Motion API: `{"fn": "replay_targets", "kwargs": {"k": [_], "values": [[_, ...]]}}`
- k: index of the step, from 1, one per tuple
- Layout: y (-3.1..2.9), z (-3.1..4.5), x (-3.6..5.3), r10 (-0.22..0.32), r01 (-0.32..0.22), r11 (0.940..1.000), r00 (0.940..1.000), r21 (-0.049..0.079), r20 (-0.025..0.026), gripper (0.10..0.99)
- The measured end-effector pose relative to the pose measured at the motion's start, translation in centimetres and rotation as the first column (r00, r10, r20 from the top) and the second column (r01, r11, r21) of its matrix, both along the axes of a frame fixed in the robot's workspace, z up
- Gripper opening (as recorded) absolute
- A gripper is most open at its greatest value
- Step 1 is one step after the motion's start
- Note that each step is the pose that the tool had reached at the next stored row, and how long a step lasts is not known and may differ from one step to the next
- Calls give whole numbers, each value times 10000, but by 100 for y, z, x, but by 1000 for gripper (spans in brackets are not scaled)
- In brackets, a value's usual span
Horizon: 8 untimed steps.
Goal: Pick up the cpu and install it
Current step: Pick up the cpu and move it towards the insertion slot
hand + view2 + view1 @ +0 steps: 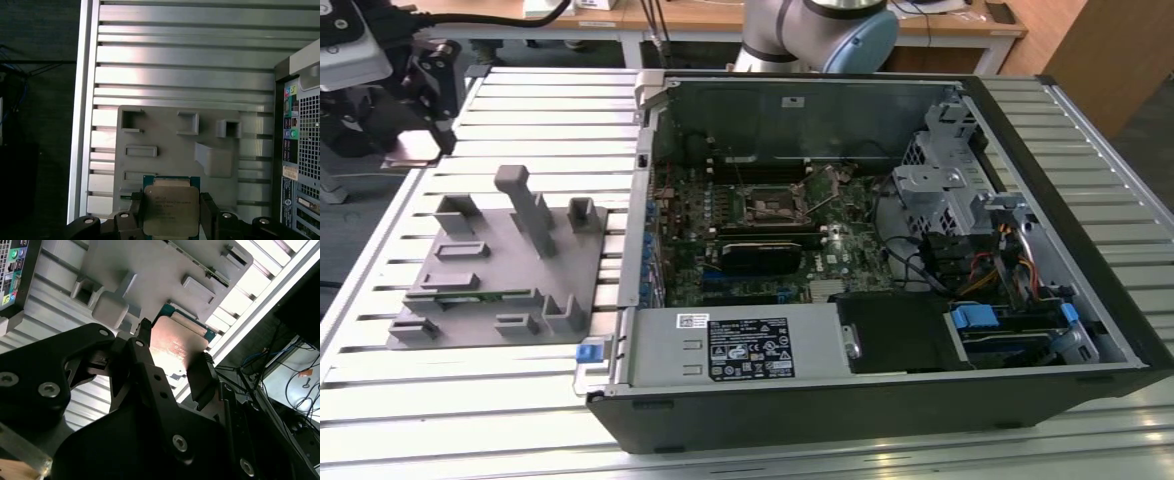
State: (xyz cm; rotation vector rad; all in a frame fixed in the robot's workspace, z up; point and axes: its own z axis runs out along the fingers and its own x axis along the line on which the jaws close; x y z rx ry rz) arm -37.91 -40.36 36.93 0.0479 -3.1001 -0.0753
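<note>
Square cpu [171, 204], silvery metal top, green edge, clamped at two sides in black gripper [171, 220], clear of the grey fixture plate [165, 135].

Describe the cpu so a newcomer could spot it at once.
In the first wrist view, find the grey plate beside the computer case. Over its edge, the black gripper clamps the cpu. It alone is a flat square with a shiny metal top and green rim; its neighbours are grey blocks.
</note>
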Motion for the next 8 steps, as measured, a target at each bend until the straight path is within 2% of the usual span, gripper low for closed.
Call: {"fn": "replay_targets", "kwargs": {"k": [8], "values": [[0, -2, 73, -1, 1, 10000, 10000, 0, -15, 541]]}}
